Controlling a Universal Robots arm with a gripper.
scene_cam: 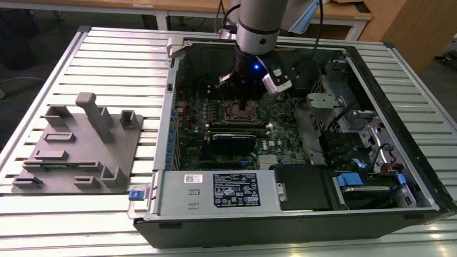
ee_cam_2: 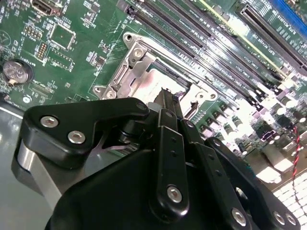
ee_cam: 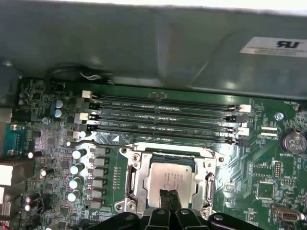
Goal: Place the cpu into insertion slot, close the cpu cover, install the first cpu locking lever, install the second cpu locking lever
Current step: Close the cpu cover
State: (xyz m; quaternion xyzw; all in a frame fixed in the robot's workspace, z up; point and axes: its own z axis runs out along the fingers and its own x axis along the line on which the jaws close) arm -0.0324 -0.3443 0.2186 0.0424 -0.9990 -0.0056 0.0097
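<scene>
Now arm (scene_cam: 256,27) upright over motherboard (ee_cam: 259,167); tool (ee_cam: 168,199) pinched together, tip at cpu (ee_cam: 175,176) edge; cpu cover (ee_cam: 135,179) down.

A: State of the cpu (ee_cam: 172,177)?
B: Small flat square, pale silver-grey top with faint markings. It lies level, seated inside the insertion slot (ee_cam: 170,157) and square to it.
A: The insertion slot itself?
B: Square socket on the green board. A thin dark rim shows along one edge of the chip.
A: And the cpu cover (ee_cam: 130,178)?
B: Dull silver metal frame with a large square window. It looks flat down over the insertion slot, bars along the slot's edges, chip top showing through the window. The second wrist view shows the same.
</scene>
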